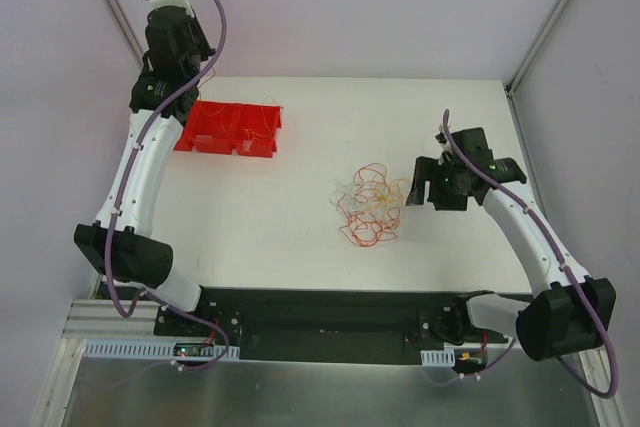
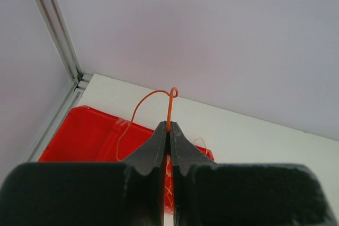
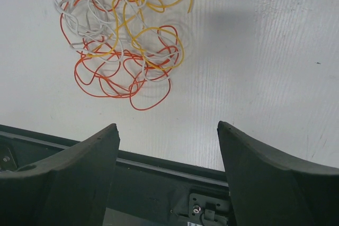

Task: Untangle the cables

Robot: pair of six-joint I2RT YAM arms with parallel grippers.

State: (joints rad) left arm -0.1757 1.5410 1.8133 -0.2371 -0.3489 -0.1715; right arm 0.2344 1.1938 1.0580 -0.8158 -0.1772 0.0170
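The left arm (image 1: 135, 177) reaches from its near-left base to the far left with its wrist raised, and the left gripper (image 2: 169, 128) has its jaws pressed together on one orange cable (image 2: 169, 110). The right arm (image 1: 520, 222) bends from the near-right base toward the centre with its wrist tipped downward. The right gripper (image 3: 167, 128) has its jaws wide apart and holds nothing.

A white table (image 1: 300, 237) fills the middle of the enclosure. Red bins (image 1: 228, 128) sit in a row towards its ten o'clock corner, close to the far edge. Pale walls (image 1: 350, 7) rise behind, with aluminium posts (image 1: 110, 7) slanting up at eleven and one o'clock. At six, a black plate (image 1: 330, 322) lines the near edge, with a steel sheet (image 1: 300, 397) below it.
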